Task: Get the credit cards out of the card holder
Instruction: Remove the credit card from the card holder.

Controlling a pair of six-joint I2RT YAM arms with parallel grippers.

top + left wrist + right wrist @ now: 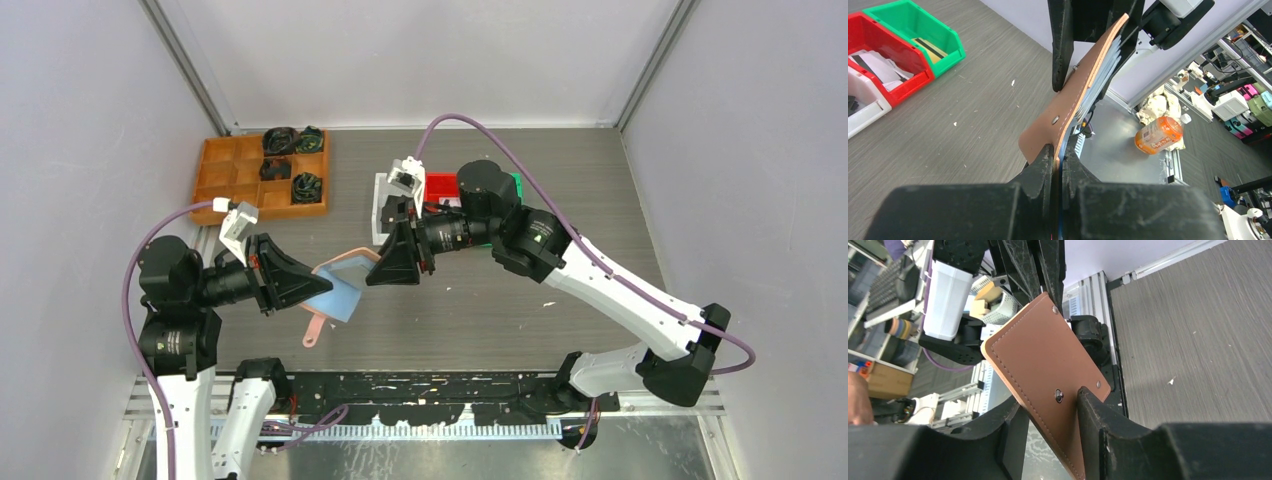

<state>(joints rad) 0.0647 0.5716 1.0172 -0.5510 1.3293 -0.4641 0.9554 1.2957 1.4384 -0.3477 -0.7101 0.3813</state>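
Note:
A tan leather card holder (350, 260) hangs above the table's middle, with its light blue inner card sleeves showing. My left gripper (315, 287) is shut on its near end; the left wrist view shows both fingers pressed on the card holder (1068, 100) and its sleeves (1103, 70). My right gripper (382, 270) stands open around the far end. In the right wrist view the card holder (1043, 355) lies between the fingers of the right gripper (1050, 399), touching the right finger, with a gap to the left one.
A wooden compartment tray (235, 180) with dark bundles sits at the back left. White (385, 205), red (440, 187) and green (517, 185) bins stand behind the right arm. An orange bottle (1158, 135) lies beyond the table's near edge.

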